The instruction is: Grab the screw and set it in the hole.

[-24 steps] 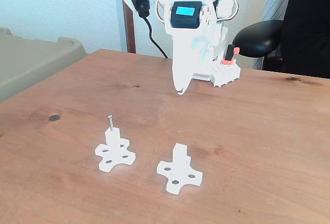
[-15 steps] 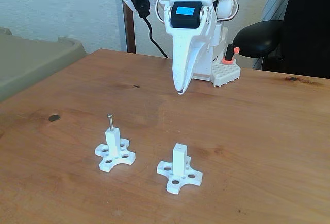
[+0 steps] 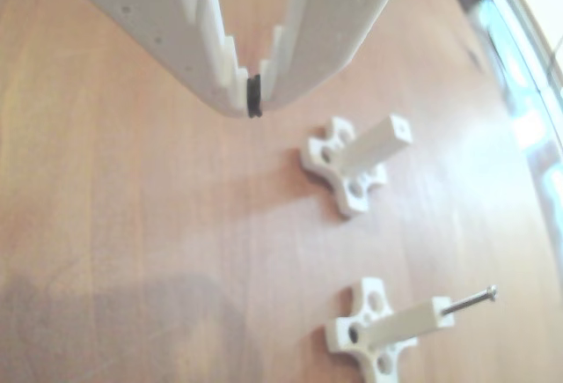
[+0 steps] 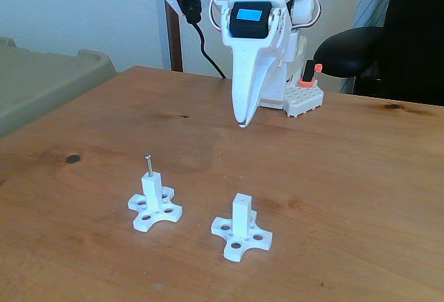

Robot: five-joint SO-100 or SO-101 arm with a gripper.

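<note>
The thin silver screw stands upright in the top of the left white post; in the other view the screw sticks out of the lower post. The right post has an empty dark hole in its end face, and that hole also shows on the upper post in the other view. My gripper hangs above the table behind both posts, pointing down. Its fingertips meet on a small black pad, and it holds nothing.
Both posts stand on cross-shaped bases on a brown wooden table. The arm's base with an orange part sits at the back edge. A dark knot marks the wood at left. A black chair stands behind.
The gripper has not turned at the wrist. Its tip stays at the same spot. The screw and left post have not moved.
</note>
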